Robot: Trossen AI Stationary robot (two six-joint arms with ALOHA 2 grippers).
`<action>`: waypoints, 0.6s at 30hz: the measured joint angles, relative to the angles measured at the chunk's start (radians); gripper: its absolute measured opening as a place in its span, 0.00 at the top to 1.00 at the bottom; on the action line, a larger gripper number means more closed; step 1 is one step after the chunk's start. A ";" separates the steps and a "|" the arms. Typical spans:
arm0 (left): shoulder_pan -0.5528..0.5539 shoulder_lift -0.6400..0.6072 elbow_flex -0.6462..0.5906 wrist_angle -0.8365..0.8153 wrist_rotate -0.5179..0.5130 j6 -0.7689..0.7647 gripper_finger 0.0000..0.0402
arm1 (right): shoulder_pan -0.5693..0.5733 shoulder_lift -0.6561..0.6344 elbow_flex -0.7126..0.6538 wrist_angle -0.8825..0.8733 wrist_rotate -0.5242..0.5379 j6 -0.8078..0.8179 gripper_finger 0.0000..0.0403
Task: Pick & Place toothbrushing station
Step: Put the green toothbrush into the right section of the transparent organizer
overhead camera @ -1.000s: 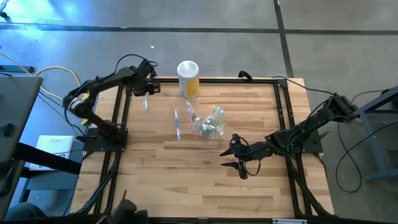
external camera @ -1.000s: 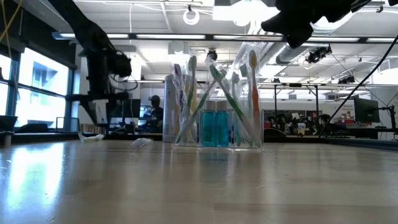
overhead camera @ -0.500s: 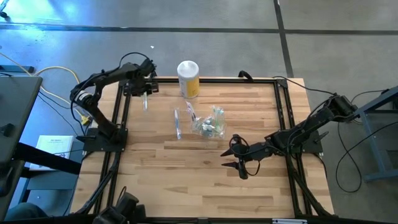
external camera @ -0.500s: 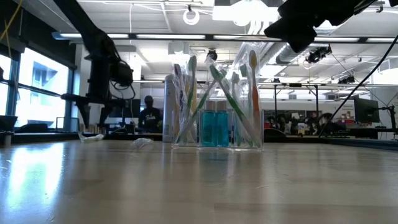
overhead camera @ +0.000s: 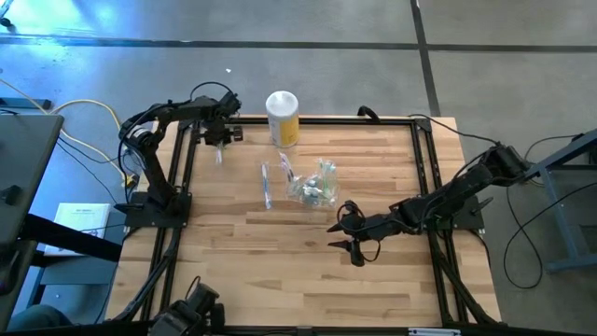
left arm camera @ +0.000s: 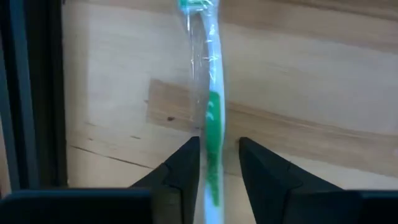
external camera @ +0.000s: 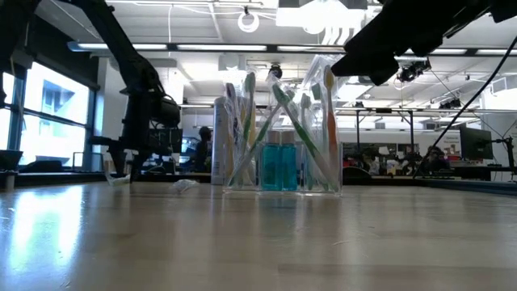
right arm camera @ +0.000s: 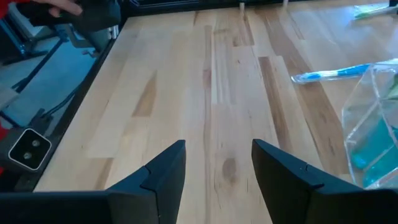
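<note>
My left gripper [left arm camera: 217, 163] straddled green toothbrush [left arm camera: 208, 93] lying wrapped near table's [overhead camera: 280, 252] far left corner; fingers [left arm camera: 180, 171] flanked handle, not visibly clamped, lined up for lift. Clear holder [overhead camera: 317, 184] stood mid-table. Right gripper [overhead camera: 350, 238] hovered apart, beside holder, waiting.

You are looking down on: wooden table [overhead camera: 280, 261]; yellow canister [overhead camera: 283, 119] standing at far edge; clear holder [overhead camera: 315, 187] sitting mid-table; wrapped toothbrush [overhead camera: 266, 185] lying beside it.
</note>
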 joint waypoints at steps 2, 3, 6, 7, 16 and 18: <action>0.003 0.002 0.005 -0.010 0.013 0.021 0.77 | -0.001 0.000 0.000 0.003 -0.002 0.000 0.56; 0.004 0.002 0.005 -0.012 0.022 0.035 0.80 | 0.000 0.000 0.000 0.004 -0.003 0.000 0.56; 0.001 0.004 0.004 -0.036 0.029 0.071 0.93 | 0.003 0.000 0.000 0.005 -0.004 0.000 0.56; -0.005 0.004 0.002 -0.044 0.029 0.075 0.96 | 0.005 0.000 0.000 0.005 -0.004 0.000 0.56; -0.094 -0.027 -0.021 -0.094 0.039 0.188 0.98 | 0.017 0.000 0.000 0.011 -0.004 0.009 0.56; -0.124 -0.064 -0.015 -0.114 0.045 0.202 0.99 | 0.017 0.000 0.000 0.011 -0.004 0.010 0.56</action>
